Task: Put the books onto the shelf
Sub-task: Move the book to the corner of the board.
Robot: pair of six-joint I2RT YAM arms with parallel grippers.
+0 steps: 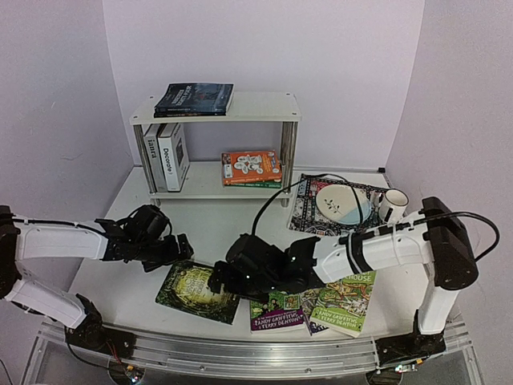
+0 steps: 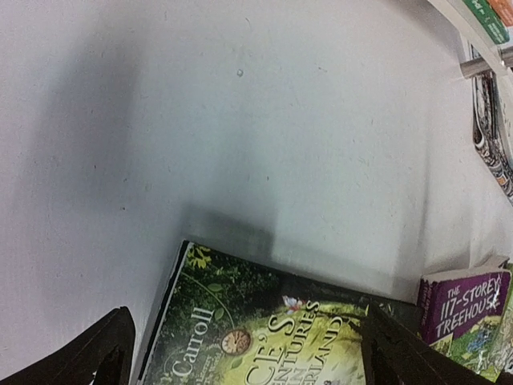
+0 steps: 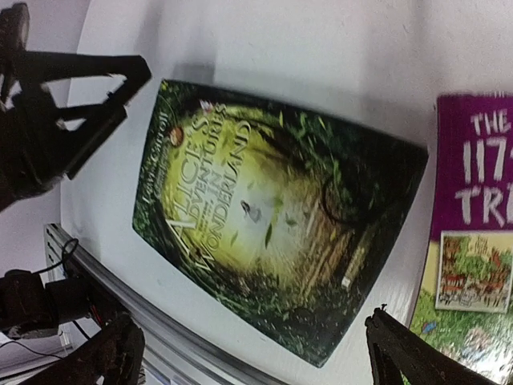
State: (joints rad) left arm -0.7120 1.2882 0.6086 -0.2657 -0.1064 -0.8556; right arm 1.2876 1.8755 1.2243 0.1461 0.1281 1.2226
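Left gripper [image 1: 170, 257], right gripper [image 1: 223, 282], both wide, one Alice book [image 1: 189, 292], two white hardbacks [image 1: 171, 152]

**Top external** – fixed, high behind the arm bases, facing forward and down. A distant, wide view: shelf [image 1: 215, 152] at 12 o'clock, green Alice book [image 1: 196, 293] toward 6.

**Left wrist** – close above the table [image 2: 240, 120], tilted steeply down. Alice book at 6 o'clock, purple Treehouse book [image 2: 463, 301] at 4.

**Right wrist** – nearer still, looking almost straight down. Alice book at centre, purple Treehouse book at 3 o'clock.

**Shared by all three views** – the Alice book and the purple Treehouse book.
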